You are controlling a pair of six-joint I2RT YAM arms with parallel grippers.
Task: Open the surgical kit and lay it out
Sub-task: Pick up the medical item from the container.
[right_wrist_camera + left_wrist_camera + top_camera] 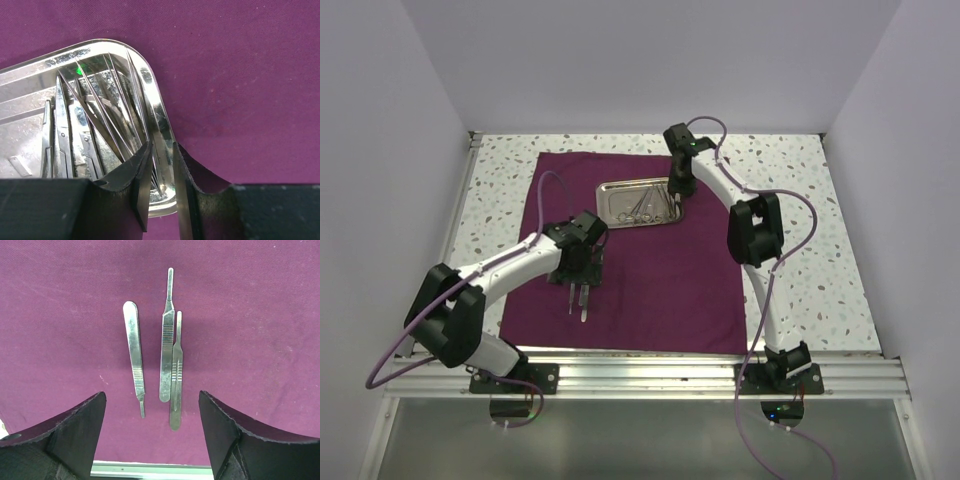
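Count the opening as done: see the dark red cloth (650, 300) spread flat on the speckled tabletop (820, 250), with the shiny tray (612, 205) sitting bare on it

Look from the tray toward the robot, a bit to the left, and find three flat silver tools (166, 360) set side by side on the cloth, two touching and one a little apart. Call those laid out

Find the left hand (152, 435) hanging right above those three, wide open, holding nothing

Left to do, by the look of it: most of the job. Look inside the tray and see a pile of thin silver tools (100, 115), some pointy, some like scissors, crossed over each other and not lined up

Find the right hand (162, 150) at the tray's right end, narrow, one finger inside the tray and one outside, with the rim and a thin tip in the gap. Cannot tell whether anything is pinched yet, or which thing would be gripped

Guess about a third done, with every tool in the tray waiting to go down beside the three
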